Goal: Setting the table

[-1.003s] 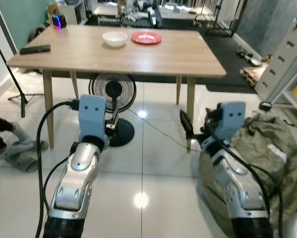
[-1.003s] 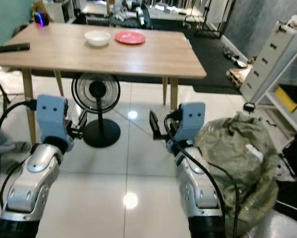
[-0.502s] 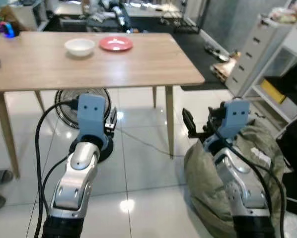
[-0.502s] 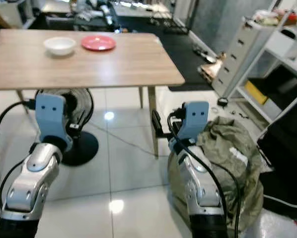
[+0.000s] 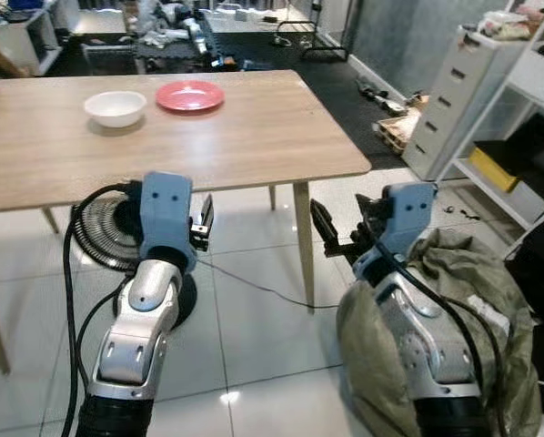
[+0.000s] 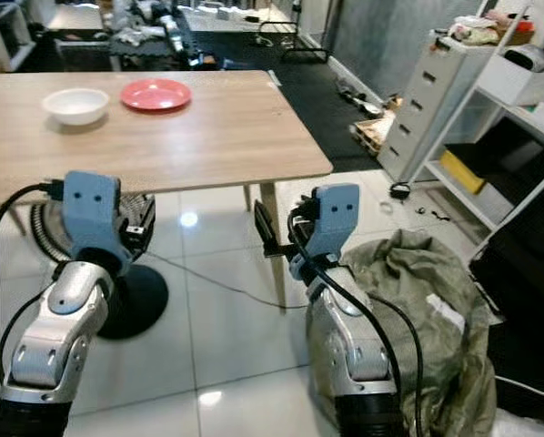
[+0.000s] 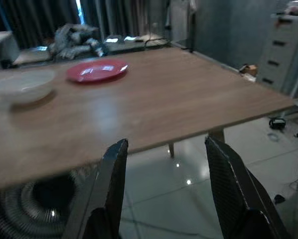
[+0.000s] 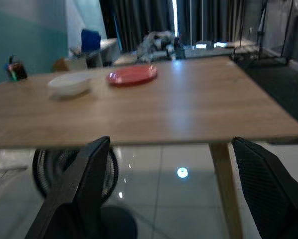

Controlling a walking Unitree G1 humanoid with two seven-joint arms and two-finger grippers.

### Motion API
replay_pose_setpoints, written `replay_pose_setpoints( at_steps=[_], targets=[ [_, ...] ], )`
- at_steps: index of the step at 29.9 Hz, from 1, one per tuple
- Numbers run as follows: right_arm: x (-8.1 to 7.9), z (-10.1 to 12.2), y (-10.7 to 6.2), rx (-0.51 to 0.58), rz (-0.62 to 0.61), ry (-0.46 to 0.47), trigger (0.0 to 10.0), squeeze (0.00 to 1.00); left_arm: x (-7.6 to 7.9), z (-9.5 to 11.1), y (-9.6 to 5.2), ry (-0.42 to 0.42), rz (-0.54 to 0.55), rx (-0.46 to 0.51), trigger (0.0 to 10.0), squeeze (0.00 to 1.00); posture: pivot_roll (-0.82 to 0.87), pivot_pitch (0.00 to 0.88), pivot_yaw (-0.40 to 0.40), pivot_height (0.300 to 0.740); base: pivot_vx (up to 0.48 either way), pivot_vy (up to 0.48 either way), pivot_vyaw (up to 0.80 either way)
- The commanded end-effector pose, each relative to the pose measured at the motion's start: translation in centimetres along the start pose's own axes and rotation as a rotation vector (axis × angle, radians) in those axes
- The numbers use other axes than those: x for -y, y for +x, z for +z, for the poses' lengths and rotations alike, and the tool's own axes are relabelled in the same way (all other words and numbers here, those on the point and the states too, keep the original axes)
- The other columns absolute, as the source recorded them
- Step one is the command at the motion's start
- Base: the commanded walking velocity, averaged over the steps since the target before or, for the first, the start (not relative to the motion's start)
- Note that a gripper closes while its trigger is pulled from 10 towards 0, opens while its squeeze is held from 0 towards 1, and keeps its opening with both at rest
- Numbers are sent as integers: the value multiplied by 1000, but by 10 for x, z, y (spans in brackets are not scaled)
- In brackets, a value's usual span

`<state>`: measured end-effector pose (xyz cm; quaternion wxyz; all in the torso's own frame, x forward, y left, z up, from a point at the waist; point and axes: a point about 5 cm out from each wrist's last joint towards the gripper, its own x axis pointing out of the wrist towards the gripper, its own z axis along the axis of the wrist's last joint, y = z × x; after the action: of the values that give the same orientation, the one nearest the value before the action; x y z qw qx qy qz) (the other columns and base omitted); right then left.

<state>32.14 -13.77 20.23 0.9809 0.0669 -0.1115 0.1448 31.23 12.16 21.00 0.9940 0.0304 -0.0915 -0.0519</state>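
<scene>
Left eye view: left gripper [image 7: 164, 189] and right gripper [image 8: 174, 189], fingers apart and empty, face the wooden table [image 5: 254, 127]; white bowl [image 5: 115, 106] and red plate [image 5: 190, 95] at 11 o'clock. Risk: the right arm snagging the sack [image 5: 472, 282].

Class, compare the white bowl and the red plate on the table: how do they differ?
The white bowl is deep with raised sides; the red plate is flat and shallow. The bowl is white, the plate red. The plate looks wider. Both are round, appear empty and sit side by side on the wooden table.
</scene>
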Motion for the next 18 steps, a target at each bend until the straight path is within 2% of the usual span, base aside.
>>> replay_pose_setpoints(
  at_steps=[1,9,11,18],
  targets=[
    [1,-1,1,-8,-3,-3,10000,0,-1,-5,-2,8,11,-17,10000,0,-23,0,34,740,480,0,781],
    [2,0,1,-10,-6,-9,10000,0,-1,-5,-2,7,11,-17,10000,0,-24,0,32,740,480,0,774],
    [3,-1,1,-12,-13,-10,10000,0,-1,-5,-2,7,10,-17,10000,0,-24,0,32,740,480,0,406],
    [8,0,2,-12,-38,-5,10000,0,-1,-5,-2,7,10,-15,10000,0,-24,0,33,740,480,0,0]
  ],
)
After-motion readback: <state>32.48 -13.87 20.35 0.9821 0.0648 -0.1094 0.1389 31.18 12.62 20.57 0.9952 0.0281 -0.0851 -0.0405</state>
